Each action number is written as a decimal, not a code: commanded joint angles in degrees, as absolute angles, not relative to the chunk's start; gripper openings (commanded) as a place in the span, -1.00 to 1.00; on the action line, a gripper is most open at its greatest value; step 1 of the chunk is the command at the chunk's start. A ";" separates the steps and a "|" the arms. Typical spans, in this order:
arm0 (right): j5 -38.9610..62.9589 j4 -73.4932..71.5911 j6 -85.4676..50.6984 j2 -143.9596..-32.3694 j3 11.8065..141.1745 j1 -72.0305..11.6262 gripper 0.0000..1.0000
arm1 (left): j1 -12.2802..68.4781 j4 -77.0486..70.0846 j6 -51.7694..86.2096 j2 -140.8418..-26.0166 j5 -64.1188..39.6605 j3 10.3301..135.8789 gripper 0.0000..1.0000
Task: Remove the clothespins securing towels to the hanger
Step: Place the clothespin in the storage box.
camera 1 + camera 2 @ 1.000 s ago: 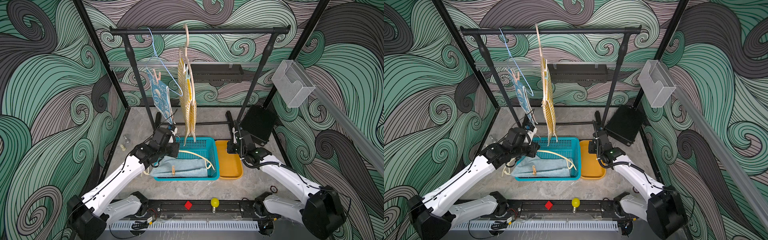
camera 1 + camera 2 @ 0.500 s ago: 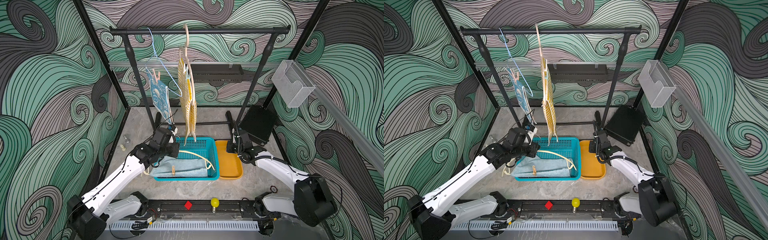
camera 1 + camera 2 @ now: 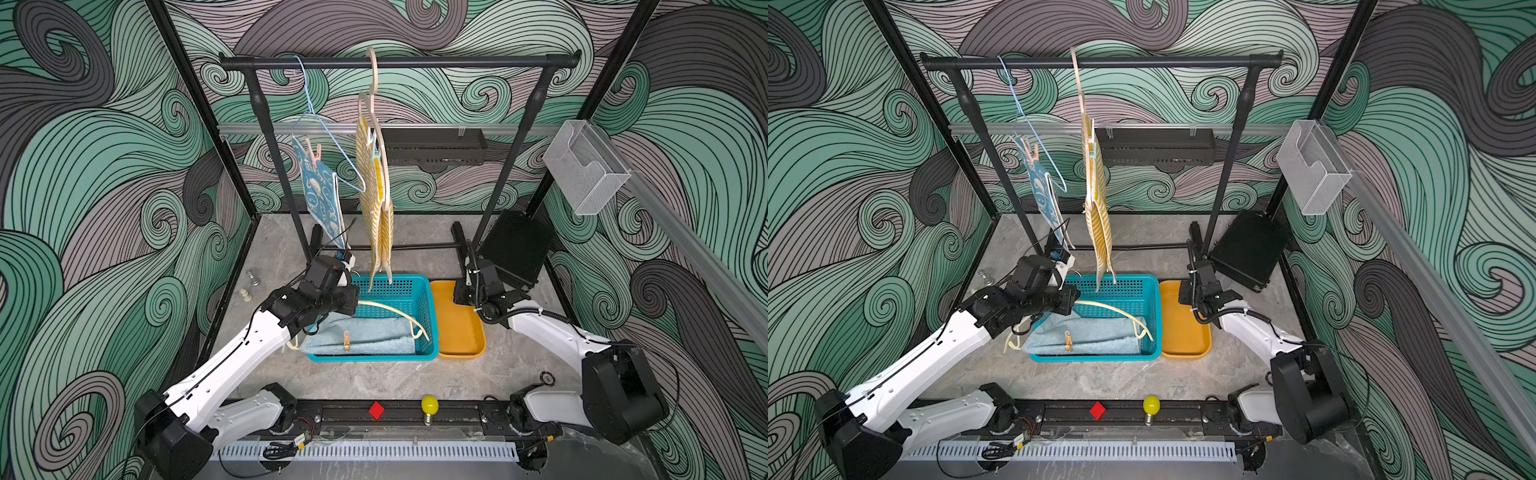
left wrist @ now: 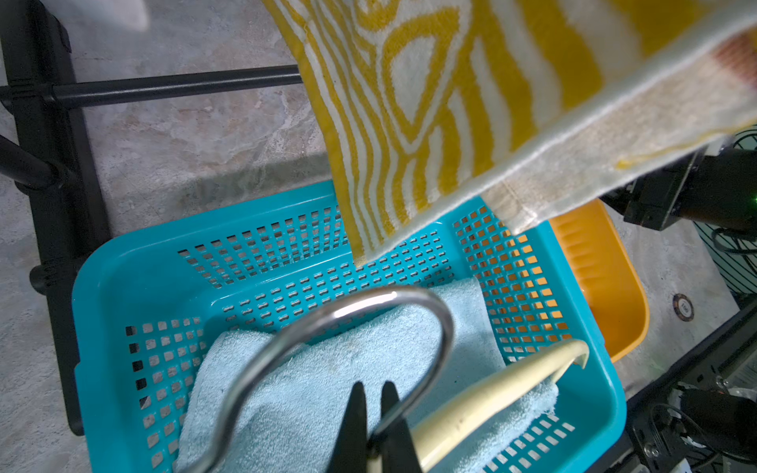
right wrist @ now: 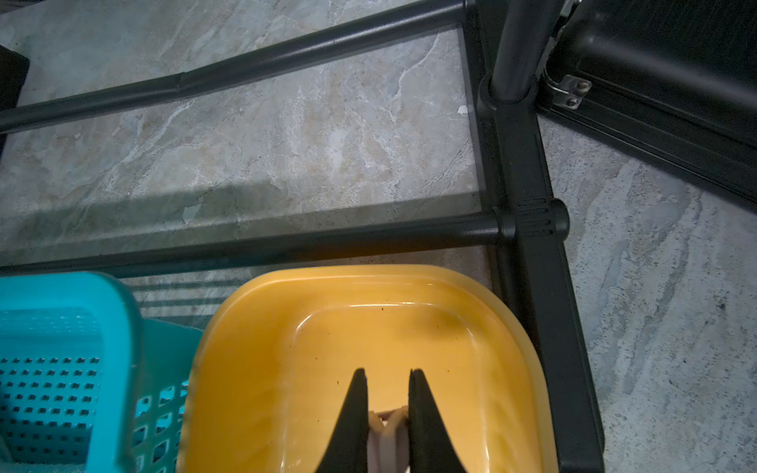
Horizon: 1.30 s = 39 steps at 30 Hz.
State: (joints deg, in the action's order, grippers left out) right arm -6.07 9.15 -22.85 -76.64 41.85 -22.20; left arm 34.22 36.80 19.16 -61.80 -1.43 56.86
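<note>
My left gripper hangs over the teal basket, shut on the base of the metal hook of a cream hanger. That hanger lies across the pale-blue towel in the basket, and a tan clothespin lies on the towel. My right gripper is low over the yellow tray, shut on a pale pink clothespin. On the rail, the yellow striped towel hangs from a cream hanger. A pink clothespin pins the teal bunny towel to a blue wire hanger.
The black rack's rail, posts and floor bars stand just behind the basket and tray. A black case lies at the back right, and a clear box is fixed to the right wall. Two chess pieces stand to the left.
The right arm's elbow has swung inward, and its gripper has dropped lower but stays over the far end of the yellow tray with the clothespin. The left arm has not moved.
</note>
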 commanded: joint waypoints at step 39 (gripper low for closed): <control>35.50 10.07 -10.01 -51.57 44.74 -28.86 0.32 | 35.43 36.14 19.21 -64.86 -2.44 61.30 -1.00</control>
State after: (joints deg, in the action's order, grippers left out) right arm 26.87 9.65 -14.22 -51.96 42.52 -24.77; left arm 34.76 36.77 19.31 -64.69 -1.32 58.37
